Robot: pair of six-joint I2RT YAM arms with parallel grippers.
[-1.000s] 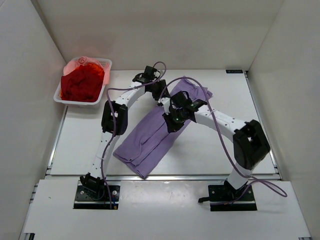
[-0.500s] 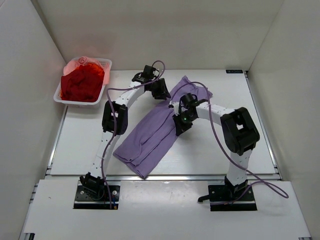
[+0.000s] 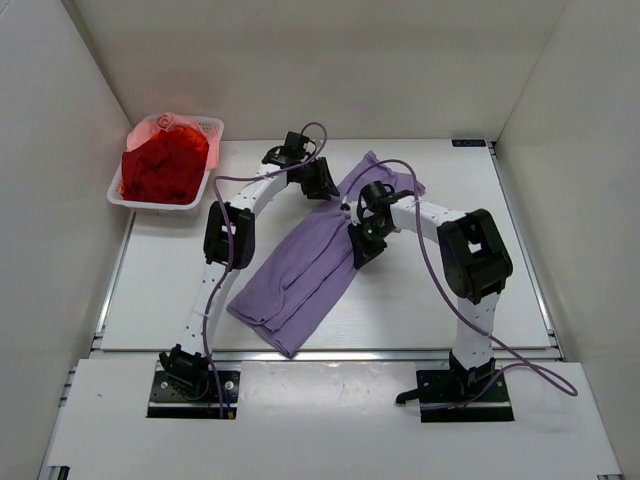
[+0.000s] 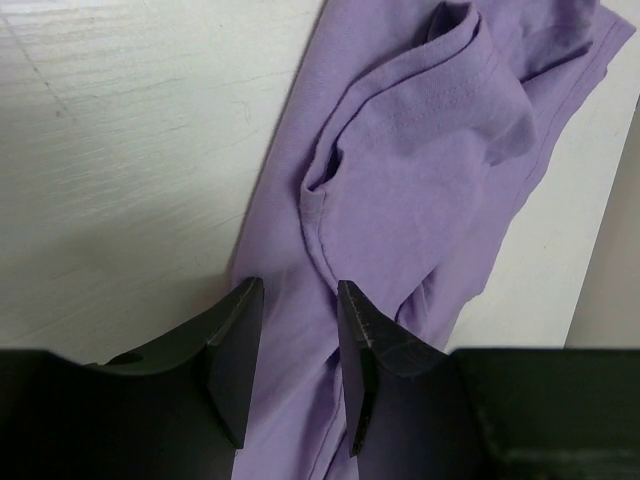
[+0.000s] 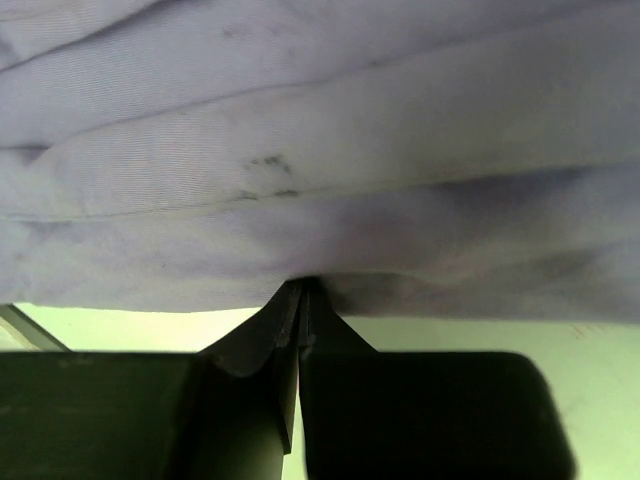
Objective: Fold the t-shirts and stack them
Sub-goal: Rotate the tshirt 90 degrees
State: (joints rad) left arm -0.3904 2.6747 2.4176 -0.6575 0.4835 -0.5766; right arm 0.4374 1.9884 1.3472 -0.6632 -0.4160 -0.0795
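While the right tool point(image 5: 300, 288) clamps one purple shirt point(image 3: 300, 270), the left tool point(image 4: 298, 290) gapes.

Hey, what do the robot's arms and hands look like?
Both the left arm and right arm are slim white links joined by bulky black joints, on black base plates. A thin purple cable loops along each. The left hand and right hand each have two flat black fingers tapering to wedges. No markings show.

No writing can be read anywhere. A small dark tag point(image 3: 470, 143) at the far edge of the worktop point(image 3: 430, 300) bears marks too tiny to make out.
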